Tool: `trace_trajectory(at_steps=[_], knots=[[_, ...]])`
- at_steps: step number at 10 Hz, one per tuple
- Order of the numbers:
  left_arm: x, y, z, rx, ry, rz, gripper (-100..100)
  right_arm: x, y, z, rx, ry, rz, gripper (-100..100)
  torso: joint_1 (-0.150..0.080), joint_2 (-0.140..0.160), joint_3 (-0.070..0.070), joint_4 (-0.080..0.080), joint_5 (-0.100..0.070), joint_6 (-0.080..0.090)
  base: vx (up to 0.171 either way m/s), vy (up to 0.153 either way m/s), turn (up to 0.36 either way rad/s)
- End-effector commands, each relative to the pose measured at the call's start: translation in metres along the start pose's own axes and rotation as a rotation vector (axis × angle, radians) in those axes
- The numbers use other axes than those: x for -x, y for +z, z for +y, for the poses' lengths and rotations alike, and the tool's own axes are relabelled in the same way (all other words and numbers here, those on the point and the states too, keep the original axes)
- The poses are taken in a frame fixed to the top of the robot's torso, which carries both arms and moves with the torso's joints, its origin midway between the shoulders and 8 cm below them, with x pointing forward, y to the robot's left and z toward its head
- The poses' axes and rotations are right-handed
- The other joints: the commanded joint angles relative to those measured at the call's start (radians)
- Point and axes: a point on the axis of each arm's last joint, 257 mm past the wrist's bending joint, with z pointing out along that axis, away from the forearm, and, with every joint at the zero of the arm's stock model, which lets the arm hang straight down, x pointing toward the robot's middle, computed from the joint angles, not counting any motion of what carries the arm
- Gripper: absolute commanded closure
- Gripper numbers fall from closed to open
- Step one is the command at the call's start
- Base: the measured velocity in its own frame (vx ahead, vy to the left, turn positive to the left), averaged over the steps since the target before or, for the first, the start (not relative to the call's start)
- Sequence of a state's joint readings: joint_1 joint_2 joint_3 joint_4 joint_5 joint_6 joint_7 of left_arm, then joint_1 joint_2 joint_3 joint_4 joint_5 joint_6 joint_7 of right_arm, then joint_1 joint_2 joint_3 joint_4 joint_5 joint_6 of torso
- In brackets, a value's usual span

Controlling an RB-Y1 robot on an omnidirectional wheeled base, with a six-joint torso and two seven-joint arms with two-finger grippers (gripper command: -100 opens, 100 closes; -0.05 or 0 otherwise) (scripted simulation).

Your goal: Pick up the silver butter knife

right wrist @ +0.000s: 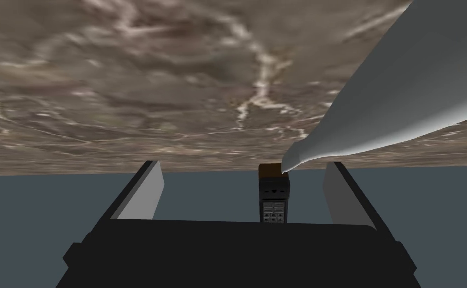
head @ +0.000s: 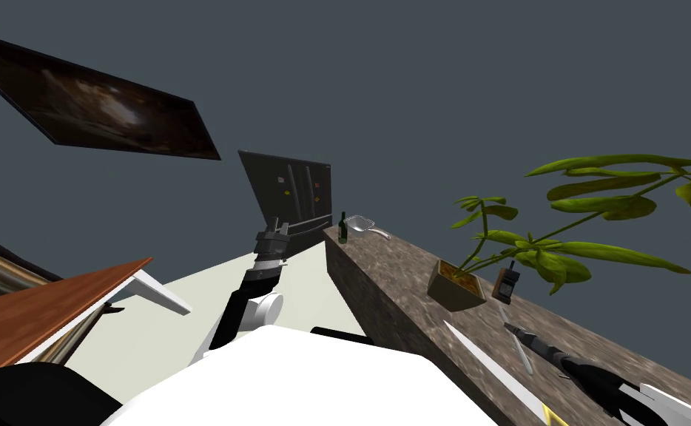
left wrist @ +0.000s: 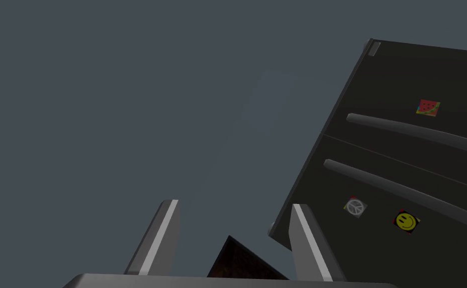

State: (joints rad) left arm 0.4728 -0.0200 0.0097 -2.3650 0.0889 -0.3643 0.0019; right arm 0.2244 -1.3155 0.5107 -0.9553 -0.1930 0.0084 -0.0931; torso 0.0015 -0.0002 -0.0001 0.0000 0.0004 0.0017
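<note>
The silver butter knife (head: pixel 520 352) lies flat on the brown marbled counter (head: pixel 403 274), near its right end. My right gripper (head: pixel 516 330) reaches in low from the right, its tips at the knife. In the right wrist view the knife (right wrist: pixel 387 100) is a broad pale grey blade. Its narrow end points between the open fingers of my right gripper (right wrist: pixel 242 192), close to one finger (right wrist: pixel 342 195), and nothing is gripped. My left gripper (head: pixel 274 229) is raised far from the counter's objects, in front of a black fridge, its fingers (left wrist: pixel 157 240) open and empty.
A small brown and black handset (head: pixel 506 283) stands just beyond the knife, beside a potted plant (head: pixel 456 285) with long leaves overhanging the counter. A green bottle (head: pixel 342 228) and a silver scoop (head: pixel 362 224) sit at the far end. The black fridge (head: pixel 292 196) stands behind. A wooden table (head: pixel 48 310) is on the left.
</note>
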Motion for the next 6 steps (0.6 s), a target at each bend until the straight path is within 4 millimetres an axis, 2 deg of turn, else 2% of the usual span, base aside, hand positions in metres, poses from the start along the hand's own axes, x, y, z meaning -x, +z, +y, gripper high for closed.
trace_trajectory(at_steps=[1, 2, 3, 4, 6], knots=[[0.0, 0.0, 0.0, 0.0, 0.0, 0.0, 0, 0.001, 0.0, 0.0, 0.008, -0.001, 0.0, -100, 0.0, 0.0, 0.0, 0.0, 0.0, 0.0, 0.008, 0.009, -0.023], [0.0, 0.0, 0.0, 0.0, 0.0, 0.0, 0, 0.001, 0.0, 0.0, 0.008, -0.001, 0.0, -100, -0.001, 0.001, 0.0, 0.0, 0.0, 0.0, -0.007, -0.009, 0.058], [0.0, 0.0, 0.0, 0.0, 0.0, 0.0, 0, -0.005, -0.001, -0.012, 0.01, -0.007, 0.005, -100, -0.002, 0.001, 0.001, 0.0, 0.0, -0.001, 0.02, 0.023, -0.069], [0.0, 0.0, 0.0, 0.0, 0.0, 0.0, 0, -0.003, -0.002, -0.016, 0.012, -0.007, 0.002, -100, -0.001, 0.001, 0.001, 0.0, 0.0, 0.001, 0.052, 0.058, -0.088], [0.0, 0.0, 0.0, 0.0, 0.0, 0.0, 0, -0.003, -0.002, -0.016, 0.012, -0.007, 0.002, -100, 0.0, 0.0, 0.0, 0.0, 0.0, 0.0, 0.009, 0.01, 0.017]])
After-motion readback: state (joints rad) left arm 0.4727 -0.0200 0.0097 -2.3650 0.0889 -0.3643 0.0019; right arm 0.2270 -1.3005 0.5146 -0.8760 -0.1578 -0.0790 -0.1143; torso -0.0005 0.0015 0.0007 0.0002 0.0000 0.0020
